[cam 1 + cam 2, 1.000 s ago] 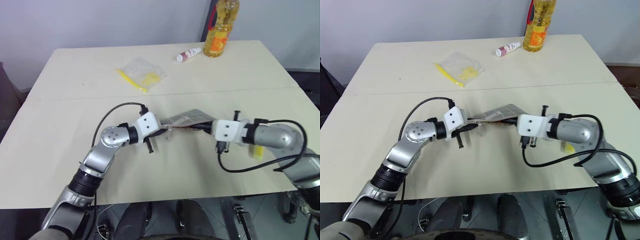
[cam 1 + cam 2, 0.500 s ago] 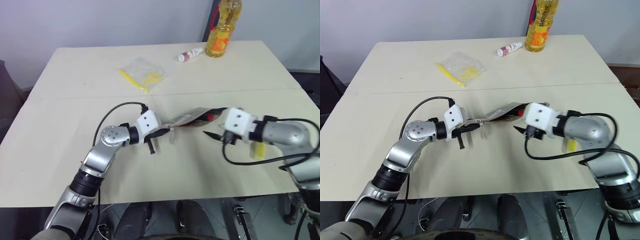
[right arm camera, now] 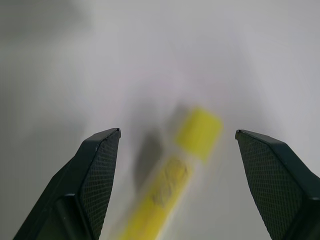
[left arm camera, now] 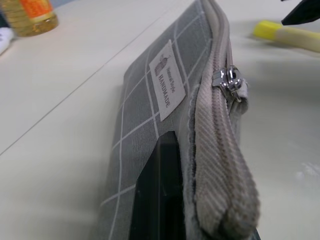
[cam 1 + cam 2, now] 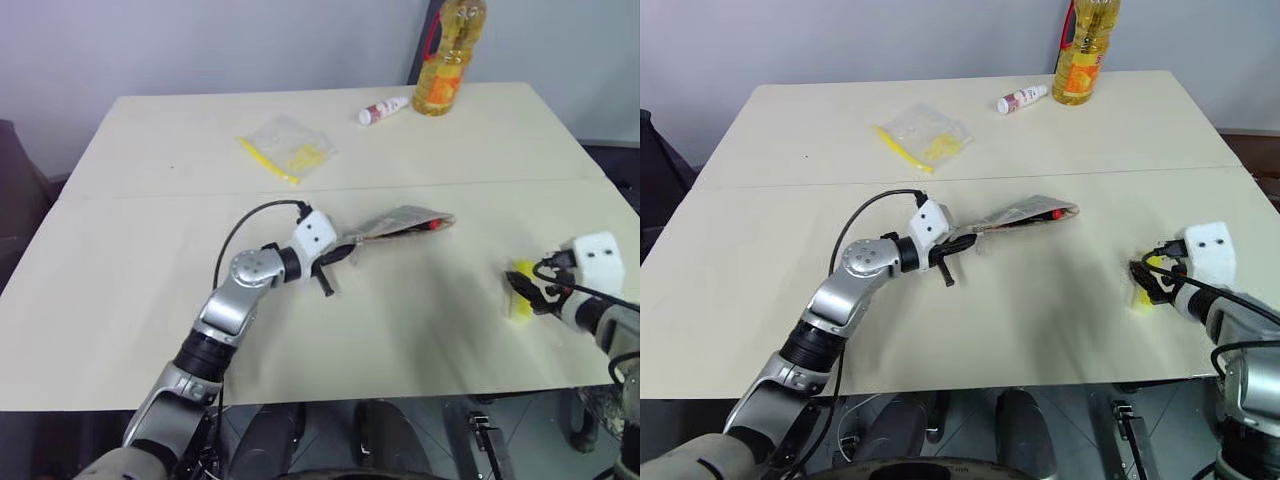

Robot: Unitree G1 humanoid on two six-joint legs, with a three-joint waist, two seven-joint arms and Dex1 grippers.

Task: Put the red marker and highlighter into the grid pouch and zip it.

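Observation:
The grid pouch, grey with white lines, is held up above the middle of the table, and my left gripper is shut on its left end. In the left wrist view one black finger presses against the pouch beside the zipper pull. The red marker lies inside the pouch, its red end showing through the open mouth. Near the table's right front lies the yellow highlighter. My right gripper hangs open just above the highlighter, a finger on each side.
A yellow oil bottle stands and a small white-and-red tube lies at the back right. A clear plastic bag with a yellow strip lies at the back centre. The highlighter is close to the table's right front corner.
My right gripper opened, left the marker in the pouch and swung right and down to the highlighter, rolling its wrist. The left gripper shifted slightly right with the pouch.

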